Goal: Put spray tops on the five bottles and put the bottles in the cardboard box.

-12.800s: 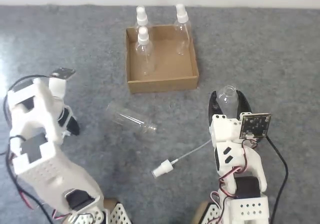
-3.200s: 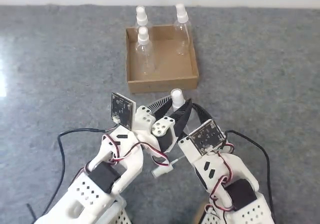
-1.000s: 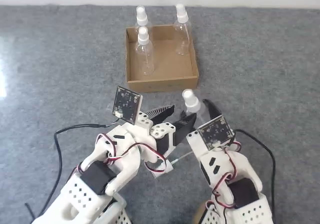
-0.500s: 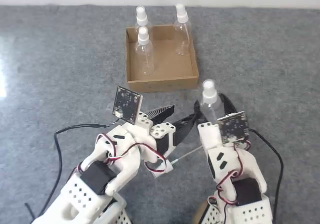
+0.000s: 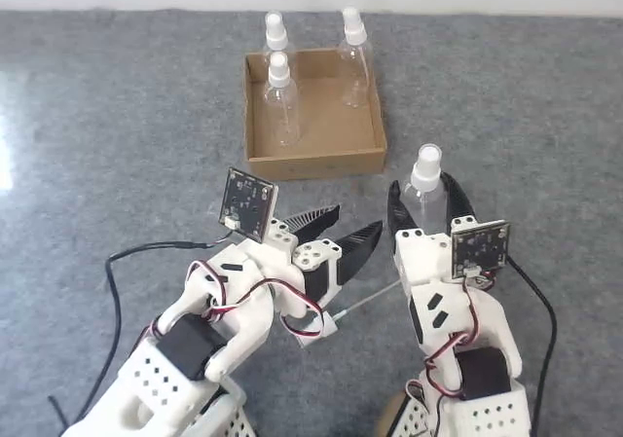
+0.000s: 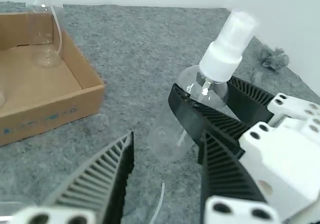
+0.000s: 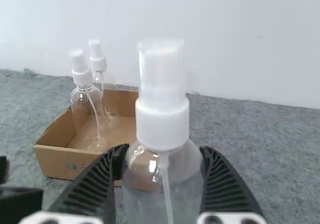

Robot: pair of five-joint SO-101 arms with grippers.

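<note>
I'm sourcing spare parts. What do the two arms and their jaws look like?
Left arm and right arm match: white plastic shells, black motors, black ribbed tapering jaws, looped red, black and white wires, a black cable trailing off, and a square camera board at each wrist.

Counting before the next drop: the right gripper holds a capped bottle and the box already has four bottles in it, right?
No. The box holds three bottles, not four; the high view shows it. The right gripper does hold a capped bottle.
</note>
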